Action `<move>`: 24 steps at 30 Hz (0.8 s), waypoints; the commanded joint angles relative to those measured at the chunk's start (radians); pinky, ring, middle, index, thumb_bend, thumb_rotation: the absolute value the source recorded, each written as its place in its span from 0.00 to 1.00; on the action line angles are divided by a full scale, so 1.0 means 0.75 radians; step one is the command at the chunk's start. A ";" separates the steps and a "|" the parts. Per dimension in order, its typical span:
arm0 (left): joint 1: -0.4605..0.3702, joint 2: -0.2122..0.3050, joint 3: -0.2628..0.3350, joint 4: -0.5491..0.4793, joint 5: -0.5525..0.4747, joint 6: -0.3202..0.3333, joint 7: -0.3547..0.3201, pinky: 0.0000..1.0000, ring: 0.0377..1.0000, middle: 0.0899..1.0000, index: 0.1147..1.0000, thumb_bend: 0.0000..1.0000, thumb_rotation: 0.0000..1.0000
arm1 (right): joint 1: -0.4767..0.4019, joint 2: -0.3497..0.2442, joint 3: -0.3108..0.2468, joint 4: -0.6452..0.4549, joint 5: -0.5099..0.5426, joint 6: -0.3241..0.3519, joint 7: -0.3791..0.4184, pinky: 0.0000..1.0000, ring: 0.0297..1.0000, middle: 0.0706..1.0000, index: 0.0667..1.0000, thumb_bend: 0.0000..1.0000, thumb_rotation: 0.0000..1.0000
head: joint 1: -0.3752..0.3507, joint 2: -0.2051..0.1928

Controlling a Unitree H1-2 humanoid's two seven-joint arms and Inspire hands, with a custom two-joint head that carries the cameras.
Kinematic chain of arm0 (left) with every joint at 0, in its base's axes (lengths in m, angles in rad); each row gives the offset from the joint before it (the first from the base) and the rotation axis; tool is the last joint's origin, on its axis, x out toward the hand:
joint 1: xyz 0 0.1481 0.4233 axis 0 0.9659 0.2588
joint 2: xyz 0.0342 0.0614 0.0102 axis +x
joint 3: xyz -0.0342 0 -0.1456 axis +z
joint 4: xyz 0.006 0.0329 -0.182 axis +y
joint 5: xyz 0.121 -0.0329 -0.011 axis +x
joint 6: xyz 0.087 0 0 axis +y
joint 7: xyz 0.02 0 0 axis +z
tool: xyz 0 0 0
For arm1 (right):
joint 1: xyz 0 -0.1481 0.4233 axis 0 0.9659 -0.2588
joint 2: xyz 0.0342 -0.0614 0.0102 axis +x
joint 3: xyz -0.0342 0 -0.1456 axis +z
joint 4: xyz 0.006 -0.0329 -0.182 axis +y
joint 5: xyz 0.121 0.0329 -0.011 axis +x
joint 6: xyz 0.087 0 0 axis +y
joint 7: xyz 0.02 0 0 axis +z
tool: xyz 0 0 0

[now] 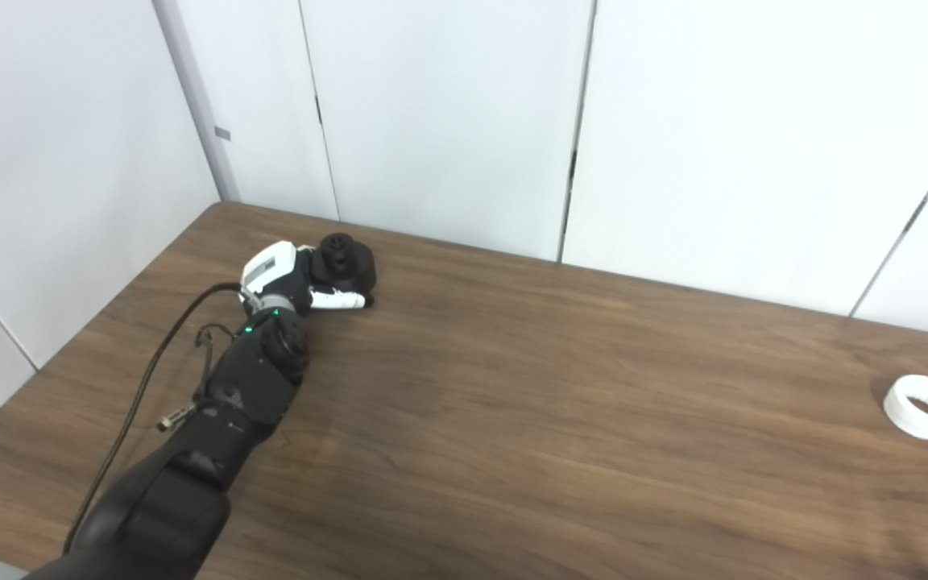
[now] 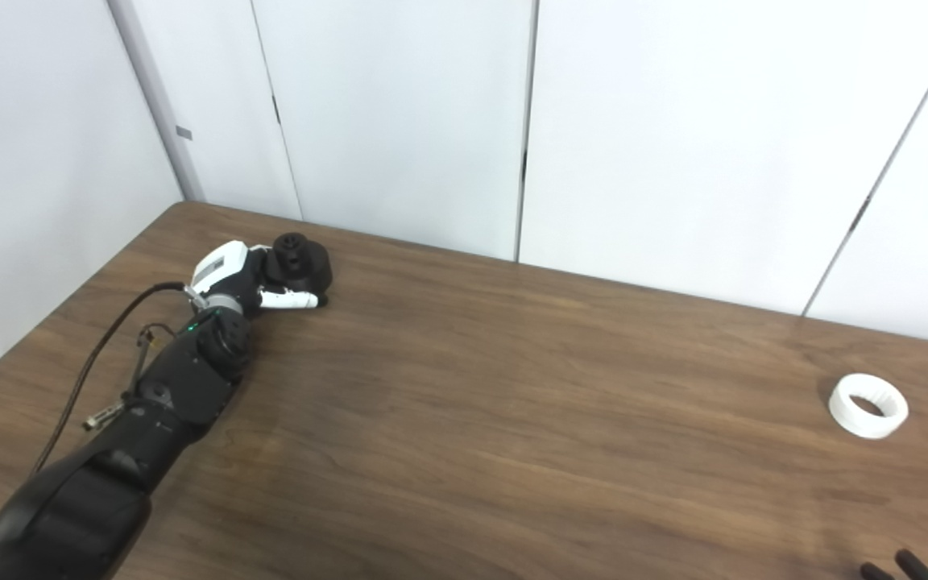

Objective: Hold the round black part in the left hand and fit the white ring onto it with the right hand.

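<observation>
Right hand [image 2: 899, 566]: only dark fingertips show at bottom edge, spread open. Left hand [image 1: 291, 282] reaches far across table [image 1: 561, 419], fingers open beside black part [image 1: 345, 262] at back-left, w/ part resting on wood. White ring [image 1: 925, 407] lies flat, well apart, far right. Ring looks light, stiff plastic, prob smooth; pinch rim across outer wall, keep bore free

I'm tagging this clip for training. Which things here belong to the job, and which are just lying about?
Job:
- round black part, at the left hand
- white ring, alone on the table
- right hand, only fingertips in view

Lying about:
- nothing; only the table and wall panels
</observation>
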 commanded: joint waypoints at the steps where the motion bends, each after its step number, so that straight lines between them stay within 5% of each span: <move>1: -0.086 0.013 0.005 0.009 -0.010 -0.032 0.034 1.00 1.00 0.95 0.84 1.00 0.42 | -0.004 -0.015 -0.010 -0.013 0.001 -0.032 -0.009 1.00 0.92 0.81 0.89 0.53 1.00 | 0.002 0.000; 19: -0.131 -0.007 -0.017 0.181 -0.048 -0.135 0.107 1.00 0.99 0.91 0.73 0.99 0.37 | -0.013 -0.005 -0.005 0.000 -0.023 -0.034 -0.019 1.00 0.92 0.80 0.85 0.52 1.00 | -0.015 0.012; 24: -0.136 -0.014 -0.023 0.238 -0.036 -0.195 0.204 1.00 0.95 0.85 0.57 0.85 0.21 | -0.007 0.001 -0.002 -0.018 -0.031 -0.011 -0.024 1.00 0.92 0.80 0.85 0.56 1.00 | -0.016 0.014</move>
